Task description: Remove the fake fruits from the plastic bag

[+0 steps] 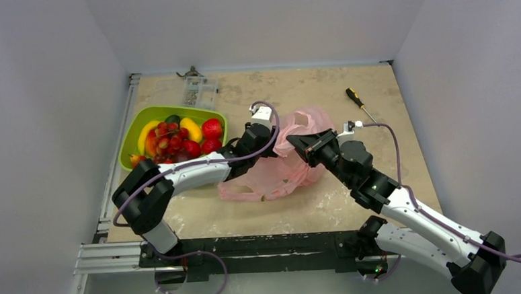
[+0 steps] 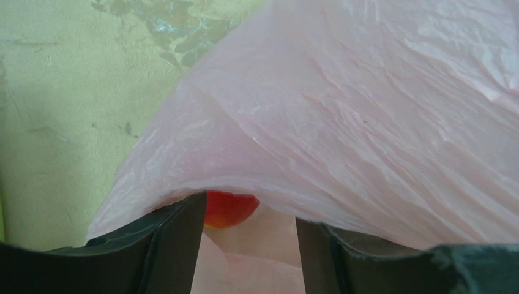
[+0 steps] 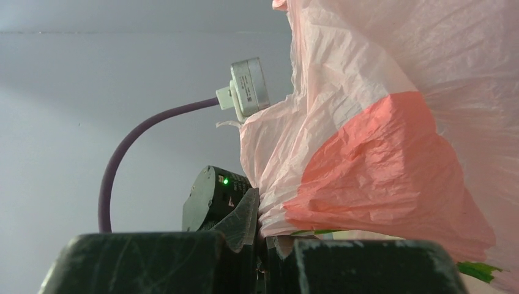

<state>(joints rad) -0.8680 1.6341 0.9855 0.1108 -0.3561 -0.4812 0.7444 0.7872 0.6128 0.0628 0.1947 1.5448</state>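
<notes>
The pink plastic bag lies crumpled mid-table. My right gripper is shut on its upper edge and holds it raised; in the right wrist view the jaws pinch the plastic. My left gripper is at the bag's mouth from the left. Its jaws are open, pushed under the bag's edge. A red fruit shows inside, just ahead of the left finger, not gripped. Several fruits lie in the lime-green tray.
A yellow-handled screwdriver lies at the back right. A clear plastic piece lies behind the tray. A green leaf shows under the bag in the right wrist view. The left wrist's camera is close to the right gripper.
</notes>
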